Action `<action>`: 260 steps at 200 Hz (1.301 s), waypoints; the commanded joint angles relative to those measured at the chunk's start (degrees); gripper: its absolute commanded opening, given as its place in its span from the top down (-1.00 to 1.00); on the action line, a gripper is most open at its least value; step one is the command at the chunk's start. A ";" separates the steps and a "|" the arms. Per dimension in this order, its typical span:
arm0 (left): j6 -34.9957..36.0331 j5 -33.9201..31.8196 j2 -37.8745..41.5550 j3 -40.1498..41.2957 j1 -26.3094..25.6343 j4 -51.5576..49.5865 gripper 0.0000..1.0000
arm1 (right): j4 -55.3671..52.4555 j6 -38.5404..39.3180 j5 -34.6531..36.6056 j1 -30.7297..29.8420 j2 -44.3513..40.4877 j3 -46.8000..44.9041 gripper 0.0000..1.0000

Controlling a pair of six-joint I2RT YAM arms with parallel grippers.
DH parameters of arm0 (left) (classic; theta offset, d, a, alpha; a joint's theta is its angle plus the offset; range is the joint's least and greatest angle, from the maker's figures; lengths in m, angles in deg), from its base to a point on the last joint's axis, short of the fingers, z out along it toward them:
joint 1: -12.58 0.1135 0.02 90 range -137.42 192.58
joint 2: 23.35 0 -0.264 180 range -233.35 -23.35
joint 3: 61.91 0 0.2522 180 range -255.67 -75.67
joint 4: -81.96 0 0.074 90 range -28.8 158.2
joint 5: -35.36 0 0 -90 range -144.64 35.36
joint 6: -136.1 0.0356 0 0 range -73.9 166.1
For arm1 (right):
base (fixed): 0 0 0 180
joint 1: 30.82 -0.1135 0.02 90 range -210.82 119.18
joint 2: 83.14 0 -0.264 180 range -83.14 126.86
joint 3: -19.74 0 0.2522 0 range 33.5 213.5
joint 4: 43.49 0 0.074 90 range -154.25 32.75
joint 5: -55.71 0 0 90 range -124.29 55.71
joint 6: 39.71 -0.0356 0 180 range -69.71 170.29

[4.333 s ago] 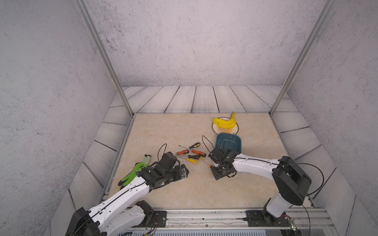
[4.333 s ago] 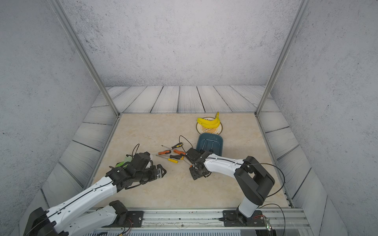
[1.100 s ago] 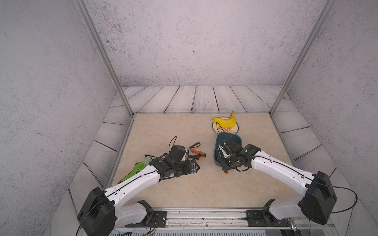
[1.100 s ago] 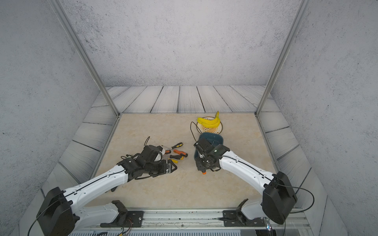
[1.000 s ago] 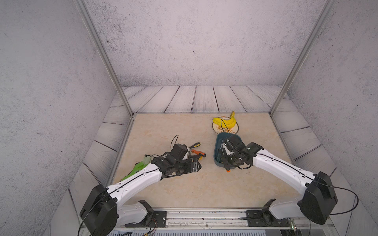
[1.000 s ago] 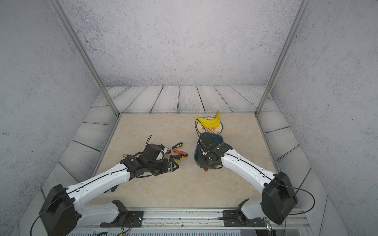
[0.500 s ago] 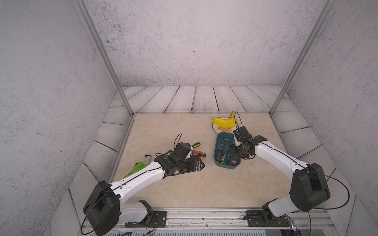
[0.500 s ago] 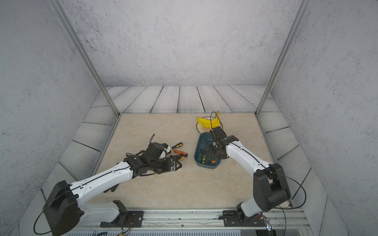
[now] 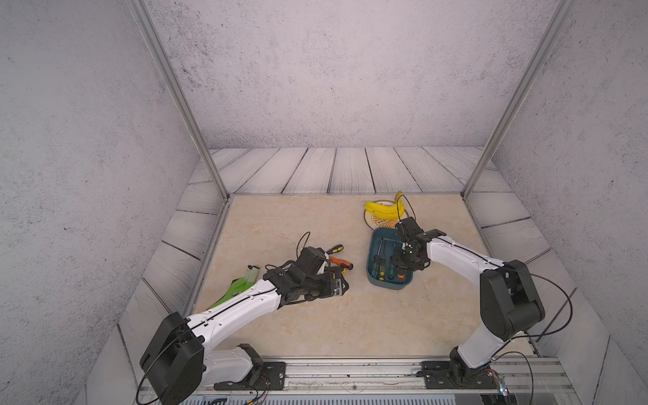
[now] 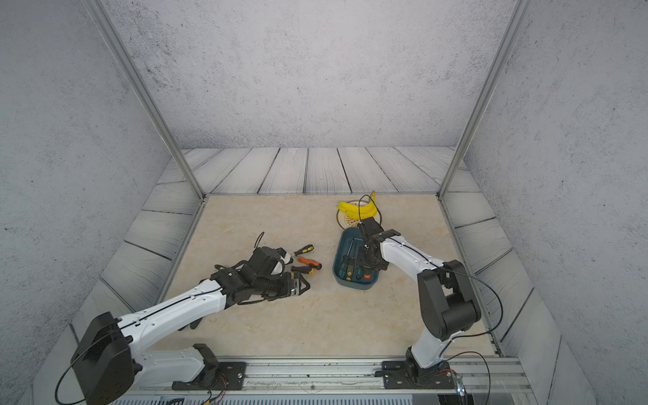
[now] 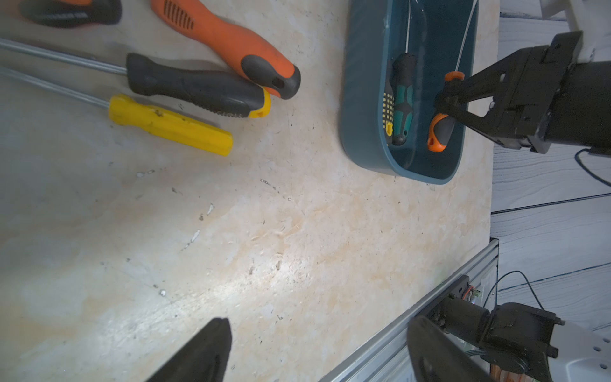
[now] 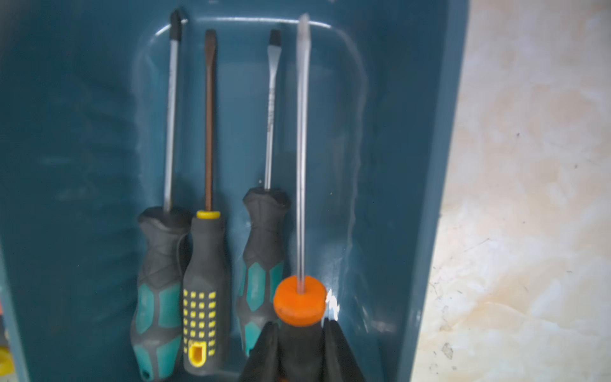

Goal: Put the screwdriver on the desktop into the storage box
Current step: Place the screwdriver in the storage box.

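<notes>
The teal storage box stands on the beige desktop, right of centre. My right gripper is shut on an orange-and-black screwdriver, held low inside the box with its shaft along the box. Three screwdrivers lie side by side beside it in the box. My left gripper hangs open and empty over bare desktop. Close by it lie an orange-handled screwdriver, a black one and a yellow one.
A round plate with yellow bananas sits just behind the box. A green object lies at the desktop's left edge under my left arm. A metal rail runs along the front edge. Another black-and-yellow screwdriver lies behind the left wrist.
My right gripper has swung from the box's near end to over its right side, bringing the screwdriver in lengthwise. The left arm has crept a little to the right, still open.
</notes>
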 commanded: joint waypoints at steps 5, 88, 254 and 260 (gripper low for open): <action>-0.16 -0.99 1.17 1.11 -0.26 -0.38 -0.78 | -0.63 -2.84 2.16 0.34 1.03 0.79 0.62; -0.18 -1.08 1.26 1.62 -0.26 -0.20 -0.78 | -0.84 -4.00 0.11 0.37 2.63 1.42 0.29; -2.43 -5.29 3.52 2.12 0.43 -4.81 -0.78 | -2.24 -0.55 -4.44 -0.04 -9.02 0.42 0.20; -2.66 -5.28 3.63 2.14 0.52 -5.03 -0.77 | -2.38 -0.34 -4.75 -0.04 -9.57 0.25 0.20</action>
